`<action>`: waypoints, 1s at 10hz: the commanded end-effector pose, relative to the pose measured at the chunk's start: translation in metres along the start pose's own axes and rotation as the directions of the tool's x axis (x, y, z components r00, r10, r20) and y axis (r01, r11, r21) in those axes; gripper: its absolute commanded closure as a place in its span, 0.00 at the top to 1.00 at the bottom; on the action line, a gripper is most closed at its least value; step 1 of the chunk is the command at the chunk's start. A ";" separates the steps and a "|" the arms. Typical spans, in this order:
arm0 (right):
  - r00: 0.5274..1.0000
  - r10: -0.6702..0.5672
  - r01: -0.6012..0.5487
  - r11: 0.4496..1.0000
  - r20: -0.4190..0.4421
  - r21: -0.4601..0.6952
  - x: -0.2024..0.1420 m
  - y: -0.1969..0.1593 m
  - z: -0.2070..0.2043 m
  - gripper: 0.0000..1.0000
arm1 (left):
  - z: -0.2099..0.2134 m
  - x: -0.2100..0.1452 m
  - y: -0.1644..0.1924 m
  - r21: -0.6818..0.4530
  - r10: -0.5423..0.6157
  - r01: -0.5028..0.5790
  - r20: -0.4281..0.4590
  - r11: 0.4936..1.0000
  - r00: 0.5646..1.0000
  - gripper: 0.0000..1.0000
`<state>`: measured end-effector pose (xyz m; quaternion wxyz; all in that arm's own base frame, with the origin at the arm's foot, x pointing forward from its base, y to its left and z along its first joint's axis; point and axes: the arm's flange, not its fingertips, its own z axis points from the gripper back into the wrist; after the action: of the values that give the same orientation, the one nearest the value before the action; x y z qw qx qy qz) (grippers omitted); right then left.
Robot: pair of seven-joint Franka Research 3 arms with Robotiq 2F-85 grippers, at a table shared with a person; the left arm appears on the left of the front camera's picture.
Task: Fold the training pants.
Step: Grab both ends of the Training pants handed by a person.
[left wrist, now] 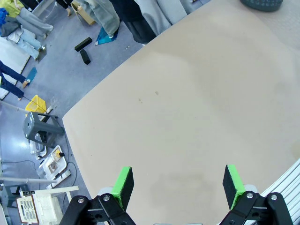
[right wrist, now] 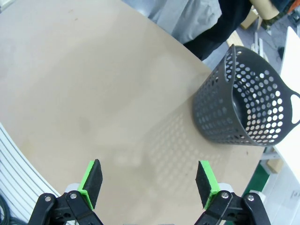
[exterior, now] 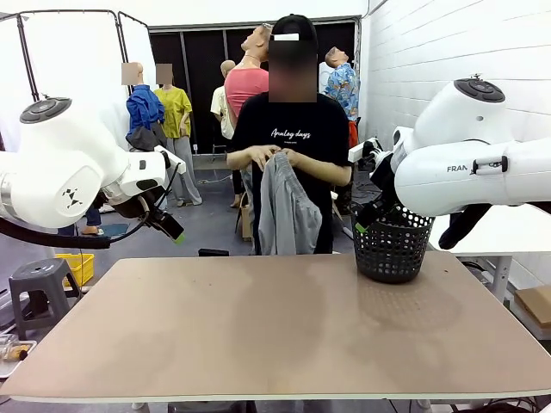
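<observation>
The training pants [exterior: 284, 206] are light grey and hang bunched from the hands of a person standing at the far side of the table. Part of the grey cloth [right wrist: 187, 16] also shows at the top of the right wrist view, past the table's edge. My left gripper [exterior: 175, 231] hovers above the table's left far corner, well left of the pants. In its own view the left gripper [left wrist: 178, 183] stands open over bare tabletop. My right gripper [exterior: 365, 222] hangs by the basket's rim. From the wrist, the right gripper [right wrist: 149, 183] is open with nothing between its fingers.
A black mesh basket [exterior: 392, 248] stands upright at the table's far right; it lies up and to the right in the right wrist view [right wrist: 243, 105]. The brown tabletop [exterior: 275, 335] stretches bare toward the near edge. A grey stool [exterior: 39, 288] stands on the floor at the left.
</observation>
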<state>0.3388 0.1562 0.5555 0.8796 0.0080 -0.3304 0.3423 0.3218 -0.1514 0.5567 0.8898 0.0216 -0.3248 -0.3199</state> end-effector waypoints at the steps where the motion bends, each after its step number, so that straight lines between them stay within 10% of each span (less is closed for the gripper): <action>1: 1.000 -0.003 0.003 1.000 -0.001 -0.002 0.001 -0.001 0.000 1.00 | 0.000 0.003 0.001 -0.002 -0.001 0.001 0.000 1.000 1.000 1.00; 10: 1.000 -0.003 0.003 1.000 -0.001 -0.002 0.001 -0.001 0.000 1.00 | 0.000 0.003 0.001 -0.002 -0.001 0.001 0.000 1.000 1.000 1.00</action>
<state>0.3388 0.1562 0.5555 0.8796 0.0080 -0.3304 0.3423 0.3218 -0.1514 0.5567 0.8898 0.0216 -0.3248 -0.3199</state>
